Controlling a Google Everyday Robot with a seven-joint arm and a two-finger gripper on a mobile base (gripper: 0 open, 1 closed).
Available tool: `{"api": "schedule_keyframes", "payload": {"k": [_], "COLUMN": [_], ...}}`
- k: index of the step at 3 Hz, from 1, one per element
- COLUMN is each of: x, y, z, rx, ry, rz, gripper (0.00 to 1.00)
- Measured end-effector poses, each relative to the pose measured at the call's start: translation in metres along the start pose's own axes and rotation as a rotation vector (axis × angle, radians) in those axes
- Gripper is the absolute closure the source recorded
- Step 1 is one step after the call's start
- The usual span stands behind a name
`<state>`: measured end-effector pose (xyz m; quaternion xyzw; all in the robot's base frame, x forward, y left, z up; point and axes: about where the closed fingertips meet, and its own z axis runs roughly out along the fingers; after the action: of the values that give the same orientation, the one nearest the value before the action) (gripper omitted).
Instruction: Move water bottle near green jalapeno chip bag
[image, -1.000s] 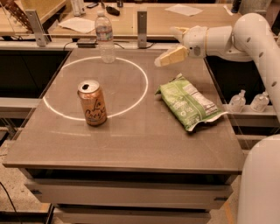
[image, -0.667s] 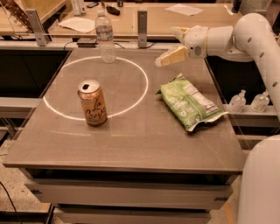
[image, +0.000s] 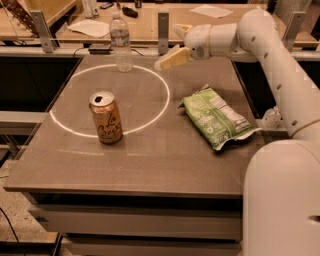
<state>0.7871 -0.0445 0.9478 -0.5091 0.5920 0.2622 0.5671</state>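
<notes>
The water bottle (image: 121, 42), clear with a white cap and a pale label, stands upright at the back of the table on the far edge of a white circle. The green jalapeno chip bag (image: 216, 117) lies flat on the right side of the table. My gripper (image: 171, 47) hovers above the back of the table, to the right of the bottle and behind the bag. Its cream fingers (image: 169, 58) point left toward the bottle, are spread open and hold nothing.
An orange-tan soda can (image: 105, 118) stands upright at front left on the near edge of the white circle (image: 159, 106). A small clear bottle (image: 271, 118) sits off the table's right edge. Metal posts (image: 162, 31) and a cluttered wooden bench stand behind the table.
My gripper has moved left and slightly up, closer to the water bottle. The bottle, the can and the chip bag have not moved.
</notes>
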Motion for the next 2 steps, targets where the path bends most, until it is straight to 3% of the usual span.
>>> {"api": "schedule_keyframes", "payload": {"k": [1,2], "x": [-0.005,-0.002], "y": [-0.006,-0.010], "z": [0.034,0.052], "rx": [0.028,0.085], "ry": [0.023,0.017], "rz": [0.019,0.080], "gripper": [0.00,0.00]}}
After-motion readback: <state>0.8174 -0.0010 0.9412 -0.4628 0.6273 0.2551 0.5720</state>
